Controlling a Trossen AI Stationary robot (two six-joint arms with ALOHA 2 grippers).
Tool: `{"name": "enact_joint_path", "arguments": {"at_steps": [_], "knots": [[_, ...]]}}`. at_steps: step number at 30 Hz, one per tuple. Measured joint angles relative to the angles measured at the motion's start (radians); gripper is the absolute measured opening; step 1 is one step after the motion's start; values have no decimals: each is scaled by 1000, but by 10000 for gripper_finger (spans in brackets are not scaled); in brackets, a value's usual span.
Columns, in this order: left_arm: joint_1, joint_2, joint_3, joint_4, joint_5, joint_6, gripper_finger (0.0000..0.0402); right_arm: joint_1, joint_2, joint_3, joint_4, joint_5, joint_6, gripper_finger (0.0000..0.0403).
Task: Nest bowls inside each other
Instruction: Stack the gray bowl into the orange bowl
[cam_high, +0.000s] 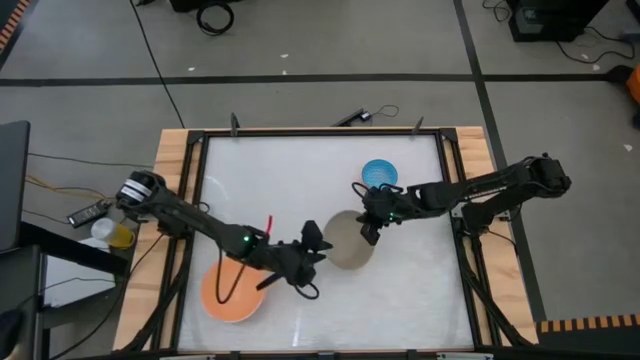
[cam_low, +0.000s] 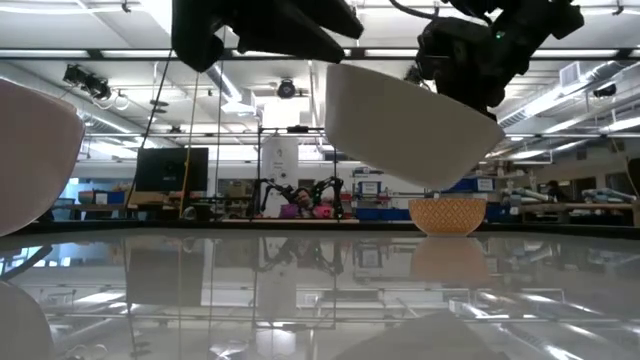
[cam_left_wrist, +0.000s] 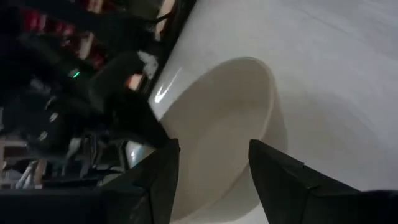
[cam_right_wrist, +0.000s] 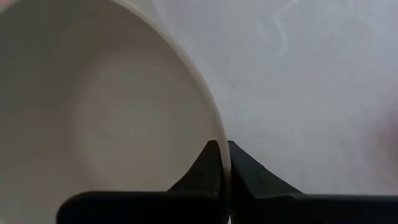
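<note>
A grey-beige bowl (cam_high: 345, 245) hangs tilted above the table's middle, and my right gripper (cam_high: 369, 230) is shut on it at its right side. In the low view the same bowl (cam_low: 410, 125) is clear of the tabletop. My left gripper (cam_high: 312, 242) is open at the bowl's left side. Its wrist view shows the bowl (cam_left_wrist: 230, 124) just ahead of its spread fingers; whether they touch it I cannot tell. A salmon-orange bowl (cam_high: 230, 292) rests on its base at the near left, under my left arm. A small blue bowl (cam_high: 380, 172) stands on the table at the far right. My right gripper pinches the bowl's rim (cam_right_wrist: 219, 138) on its right side, with one finger inside the bowl and one outside the wall. The fingers come from the table's right, slanting down. The bowl is lifted clear of the table and tilted, its held side low.
The white tabletop (cam_high: 300, 170) sits in a black frame with wooden edges. A red piece of my left arm shows near the orange bowl. A pale bowl (cam_low: 30, 150) shows at the low view's left edge. The far left of the table is bare.
</note>
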Motion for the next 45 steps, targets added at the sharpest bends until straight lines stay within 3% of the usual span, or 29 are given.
{"name": "enact_joint_path", "arguments": {"at_steps": [7,12,16,21,27,29,33,36,40,45], "knots": [[42,107,111,-195,78,19,196,-9,1,0,-15,-33,-16,10],[55,173,153,-219,82,4,183,-9,1,0,-21,-48,-32,10],[53,192,183,-241,90,-12,131,-7,1,0,-30,-53,-43,19],[55,188,232,-380,165,-100,22,-5,-2,5,18,-41,-67,52],[32,184,322,-649,133,-312,7,-5,-47,2,172,-33,-156,106],[8,172,357,-791,111,-424,3,-3,-91,1,207,23,-190,121],[-55,136,416,-1048,98,-683,2,-4,-170,0,234,234,-244,138],[-126,84,428,-1213,113,-931,1,-19,-202,0,219,285,-284,140],[-264,30,429,-1342,228,-1201,1,-42,-201,0,164,285,-288,139],[-458,-8,429,-1335,304,-1445,1,-75,-152,0,133,288,-288,139]]}}
